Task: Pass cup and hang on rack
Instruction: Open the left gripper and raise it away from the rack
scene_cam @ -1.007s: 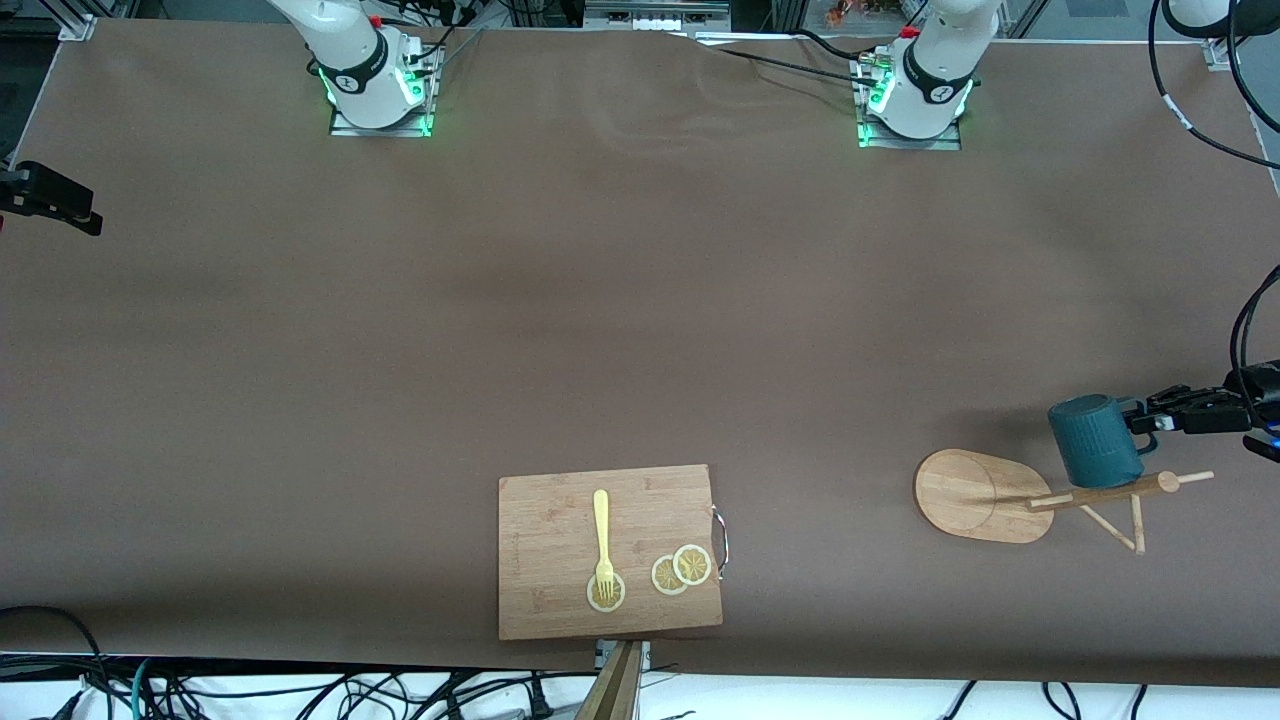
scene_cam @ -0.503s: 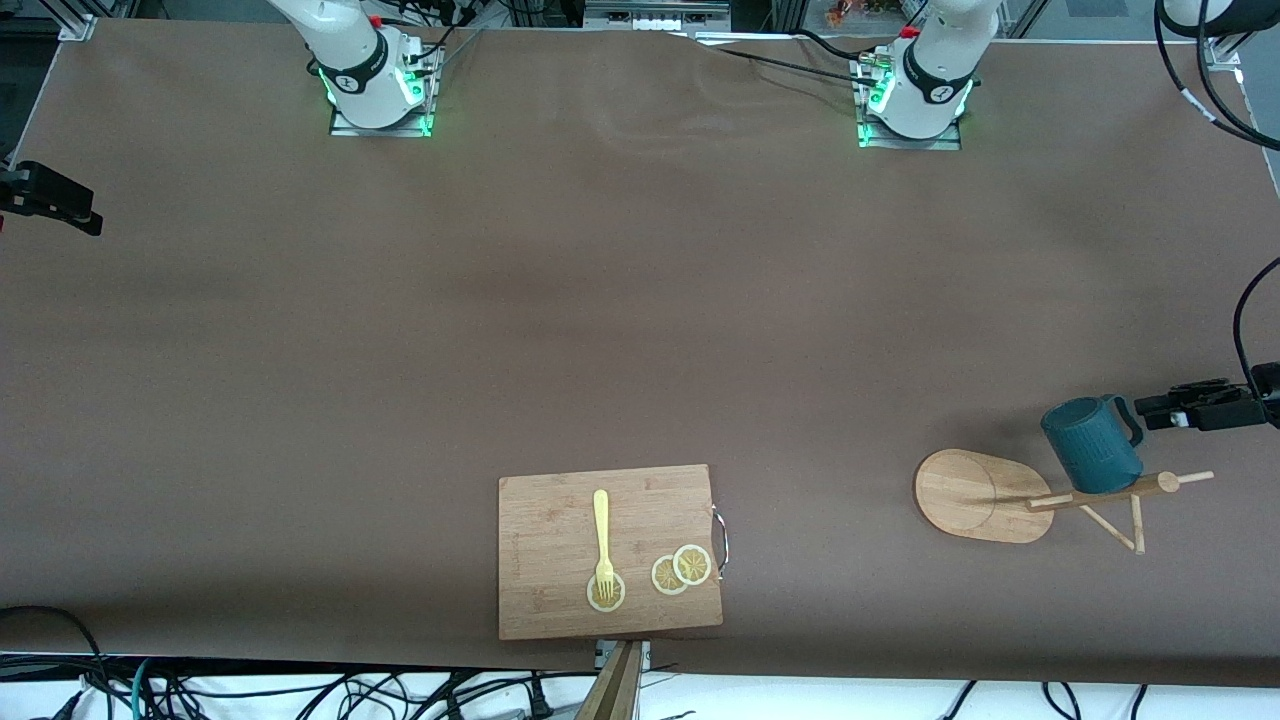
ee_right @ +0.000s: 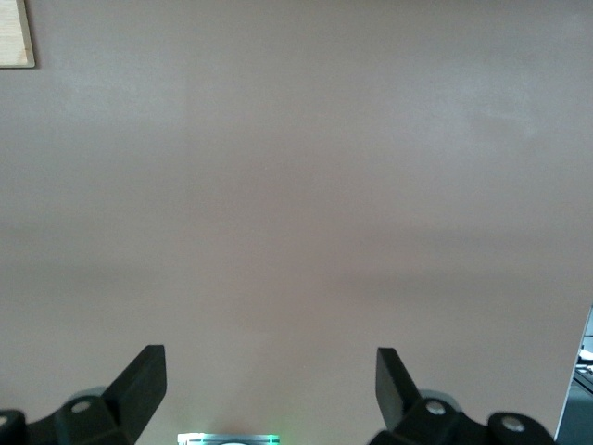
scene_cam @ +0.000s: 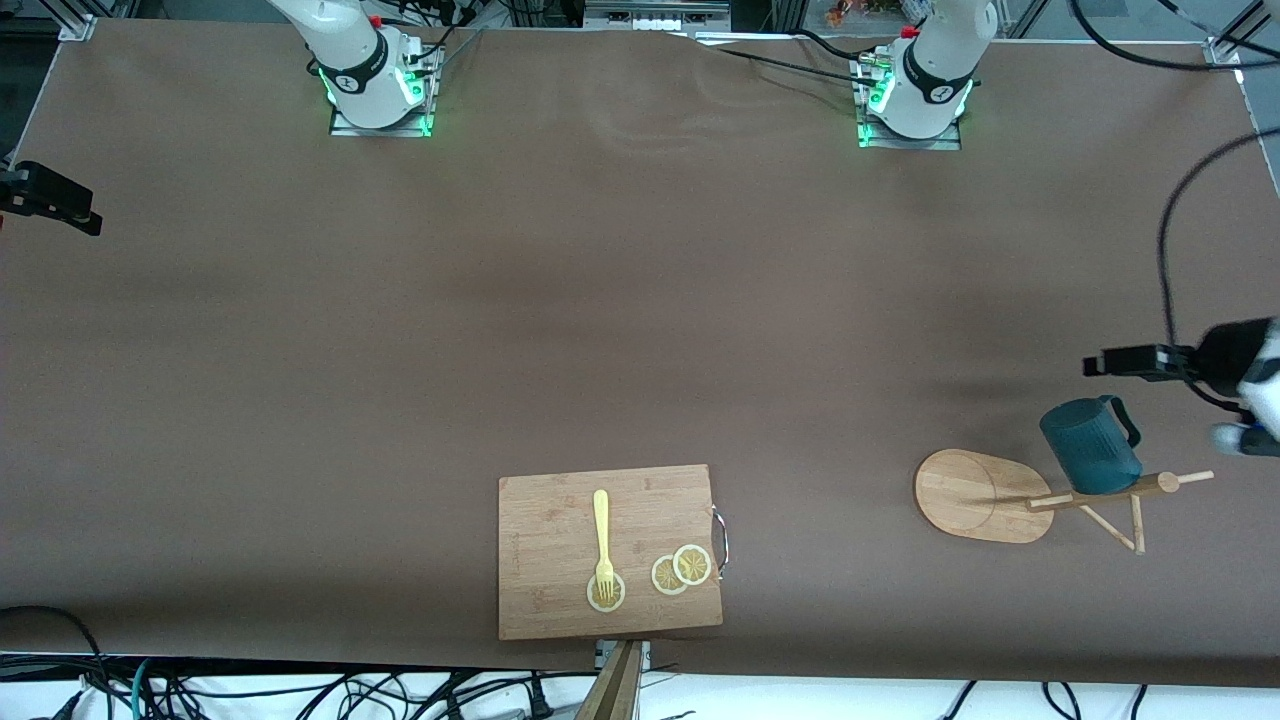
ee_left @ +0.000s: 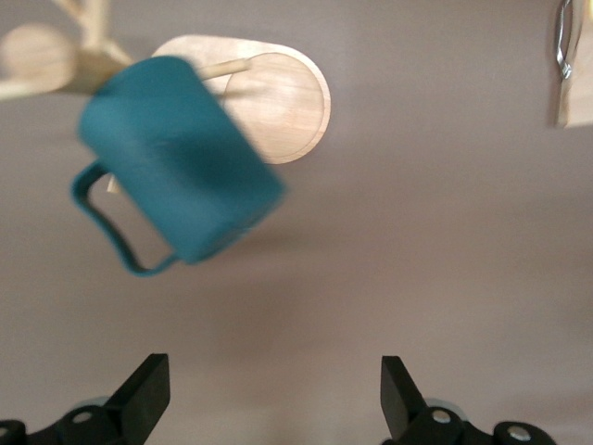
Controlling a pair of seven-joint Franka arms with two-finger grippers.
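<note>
You see the left gripper [ee_left: 269,399] has let go and pulled back, fingers wide, the cup [scene_cam: 1090,445] hanging free on the rack [scene_cam: 1040,497] ahead of them; hanging looks done; the right gripper [ee_right: 264,394] waits wide open

no readable text, labels or numbers anywhere

The rack [scene_cam: 985,496] is set on the table [scene_cam: 600,300] toward the left arm's end, and the cup [scene_cam: 1090,447] is hung on 1 of its pegs. The cutting board [scene_cam: 560,540] is placed nearer the front camera, toward the table's middle, with a fork [scene_cam: 602,535] and 3 lemon slices [scene_cam: 680,570] laid on it.
</note>
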